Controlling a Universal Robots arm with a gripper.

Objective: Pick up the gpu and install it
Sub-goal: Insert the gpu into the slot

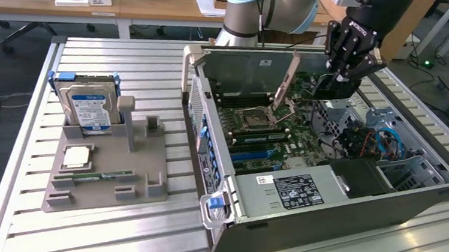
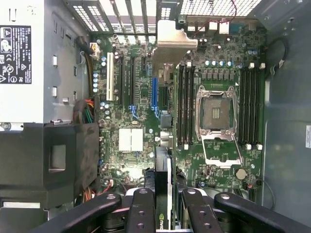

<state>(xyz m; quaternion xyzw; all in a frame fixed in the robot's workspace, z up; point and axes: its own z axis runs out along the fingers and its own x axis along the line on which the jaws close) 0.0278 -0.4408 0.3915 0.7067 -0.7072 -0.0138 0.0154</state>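
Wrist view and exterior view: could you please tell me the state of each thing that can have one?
gripper: shut on the gpu.
gpu: held on edge above the motherboard, not seated.
computer case: on its side, side panel off.
CPU socket: load plate open.
hard drive: upright in the grey holder.
RAM stick: on its long edge in the grey holder.

The thin dark gpu card (image 2: 164,187) with tan-silver end bracket shows edge-on, its faces hidden and one end cut off by the frame edge. Print on the white rectangular paper label (image 2: 14,53) is too small to read.
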